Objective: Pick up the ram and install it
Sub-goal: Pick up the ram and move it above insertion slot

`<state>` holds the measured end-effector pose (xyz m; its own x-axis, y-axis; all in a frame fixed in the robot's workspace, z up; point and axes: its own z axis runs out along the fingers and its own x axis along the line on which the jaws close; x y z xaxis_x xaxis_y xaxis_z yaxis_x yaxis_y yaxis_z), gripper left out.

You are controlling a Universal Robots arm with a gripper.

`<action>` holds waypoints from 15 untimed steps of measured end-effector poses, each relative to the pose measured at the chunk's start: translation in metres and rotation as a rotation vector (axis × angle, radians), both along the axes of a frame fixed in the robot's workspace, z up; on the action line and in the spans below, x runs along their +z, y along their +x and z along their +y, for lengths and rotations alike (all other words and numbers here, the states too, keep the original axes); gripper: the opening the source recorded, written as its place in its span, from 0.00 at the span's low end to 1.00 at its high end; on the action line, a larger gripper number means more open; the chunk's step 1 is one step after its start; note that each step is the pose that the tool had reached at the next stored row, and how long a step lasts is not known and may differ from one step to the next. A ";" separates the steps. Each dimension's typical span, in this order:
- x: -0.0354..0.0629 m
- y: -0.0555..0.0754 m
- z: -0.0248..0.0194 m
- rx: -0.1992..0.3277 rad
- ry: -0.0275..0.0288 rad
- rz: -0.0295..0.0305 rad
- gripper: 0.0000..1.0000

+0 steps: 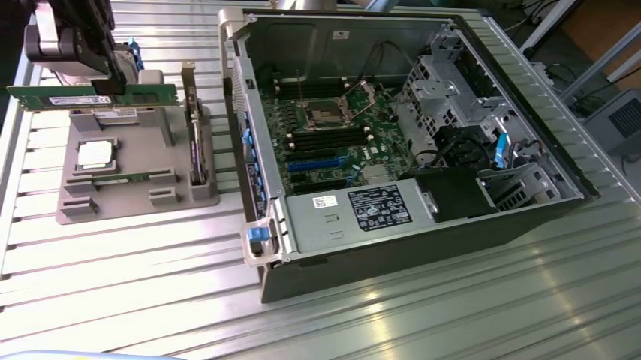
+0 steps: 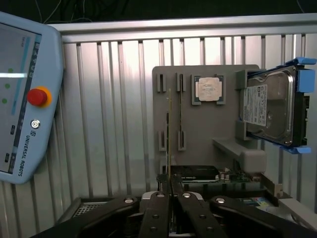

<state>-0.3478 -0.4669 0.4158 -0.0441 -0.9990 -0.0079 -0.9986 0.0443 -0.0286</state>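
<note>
Pickup looks done: the gripper (image 1: 105, 88) is clamped on the ram (image 1: 60, 98), holding it above the grey holder (image 1: 110, 206) and well apart from the open computer case (image 1: 401, 262), so installing should call for lining its edge with a motherboard memory slot (image 1: 323, 139)

The end effector (image 1: 106, 84) hangs at the exterior view's left, its dark body pointing down from a pale grey wrist (image 1: 47, 46). Its two fingers (image 2: 159, 206) are pressed together on the ram (image 1: 95, 97) (seen edge-on from the wrist camera), black linkage arms spread to either side.
</note>
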 end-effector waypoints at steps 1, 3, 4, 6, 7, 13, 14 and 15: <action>0.0001 0.001 0.0000 0.000 -0.0004 0.0001 0.12; 0.0000 0.005 0.0000 0.000 -0.0016 0.0001 0.12; 0.0000 0.006 0.0000 0.000 -0.0021 0.0000 0.12; 0.0000 0.009 0.0000 0.000 -0.0033 0.0001 0.12; 0.0000 0.010 0.0000 0.000 -0.0036 0.0000 0.12; 0.0000 0.017 0.0000 0.000 -0.0071 0.0000 0.12; 0.0001 0.018 0.0000 0.000 -0.0079 0.0001 0.12; 0.0000 0.019 0.0000 0.000 -0.0083 0.0000 0.12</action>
<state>-0.3289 -0.4669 0.4158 -0.0441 -0.9990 0.0004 -0.9986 0.0441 -0.0289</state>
